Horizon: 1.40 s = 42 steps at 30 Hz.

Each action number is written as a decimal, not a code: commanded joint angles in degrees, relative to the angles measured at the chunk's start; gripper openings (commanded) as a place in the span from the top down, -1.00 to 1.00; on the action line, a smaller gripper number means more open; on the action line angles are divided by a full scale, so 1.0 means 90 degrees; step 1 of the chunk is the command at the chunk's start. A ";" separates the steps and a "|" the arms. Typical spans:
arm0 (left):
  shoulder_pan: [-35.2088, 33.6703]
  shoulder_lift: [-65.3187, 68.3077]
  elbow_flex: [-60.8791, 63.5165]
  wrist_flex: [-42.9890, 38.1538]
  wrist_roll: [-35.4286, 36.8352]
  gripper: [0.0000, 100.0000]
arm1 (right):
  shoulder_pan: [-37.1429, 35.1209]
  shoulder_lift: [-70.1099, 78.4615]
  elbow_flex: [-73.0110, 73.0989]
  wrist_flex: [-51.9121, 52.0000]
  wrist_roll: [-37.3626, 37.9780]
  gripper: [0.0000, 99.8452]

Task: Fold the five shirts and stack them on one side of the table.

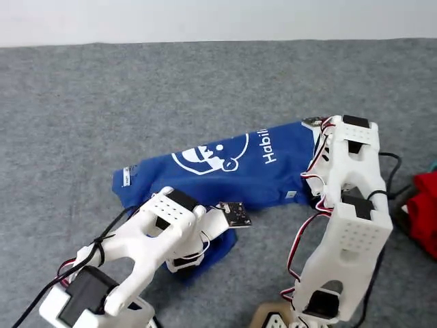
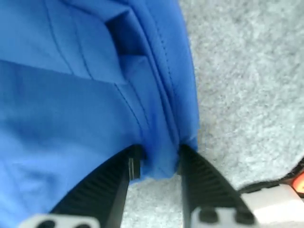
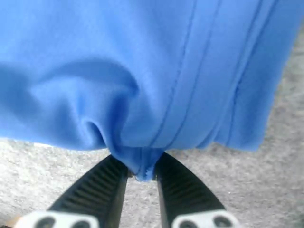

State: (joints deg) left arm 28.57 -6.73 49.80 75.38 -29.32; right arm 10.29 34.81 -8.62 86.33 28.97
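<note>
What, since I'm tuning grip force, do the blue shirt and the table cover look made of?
Blue shirt: soft matte knit, probably cotton jersey; it bunches and shows stitched seams where the left tool and right tool pinch it. Table cover: grey felt or low-pile carpet, judging by its speckled, fuzzy nap.

One blue shirt (image 1: 225, 171), one red cloth (image 1: 427, 205), two arms: left arm (image 1: 157, 239), right arm (image 1: 351, 225).

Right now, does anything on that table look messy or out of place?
Nothing is damaged. The blue shirt lies slanted and rumpled, its near edge bunched where the left end effector and right end effector each pinch it. A red cloth sits crumpled at the right edge.
</note>
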 commanded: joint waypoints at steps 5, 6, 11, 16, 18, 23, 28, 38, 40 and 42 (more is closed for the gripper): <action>0.0039 -0.0274 -0.0288 0.0078 0.0029 0.85 | -0.0093 -0.0288 -0.0234 -0.0034 0.0039 0.98; 0.0039 -0.0293 -0.0288 0.0107 0.0029 0.85 | -0.0093 -0.0288 -0.0234 -0.0034 0.0039 0.98; 0.0049 -0.0322 -0.0689 0.0772 0.0029 0.84 | -0.0103 -0.0288 -0.0234 -0.0034 0.0029 0.98; 0.0039 -0.0322 -0.1070 0.1153 0.0029 0.84 | -0.0122 -0.0288 -0.0234 -0.0024 0.0029 0.98; 0.0039 -0.0283 -0.1070 0.1114 0.0029 0.84 | -0.0103 -0.0288 -0.0234 -0.0015 0.0029 0.98; 0.0020 -0.0274 -0.0991 0.0928 0.0020 0.84 | -0.0093 -0.0288 -0.0215 -0.0015 0.0029 0.98; 0.0029 -0.0274 -0.0991 0.0947 0.0020 0.84 | -0.0122 -0.0288 -0.0215 -0.0034 0.0029 0.98; 0.0039 -0.0332 -0.1158 0.1055 0.0020 0.94 | -0.0083 -0.0288 -0.0215 -0.0034 0.0039 0.98; 0.0049 -0.0332 -0.1314 0.1250 0.0020 0.96 | -0.0083 -0.0288 -0.0215 -0.0034 0.0029 0.98; 0.0049 -0.0332 -0.1402 0.1368 0.0020 0.91 | -0.0083 -0.0288 -0.0215 -0.0034 0.0029 0.98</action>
State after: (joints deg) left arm 28.57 -7.34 40.04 85.49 -29.32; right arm 10.29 34.81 -8.62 86.33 28.97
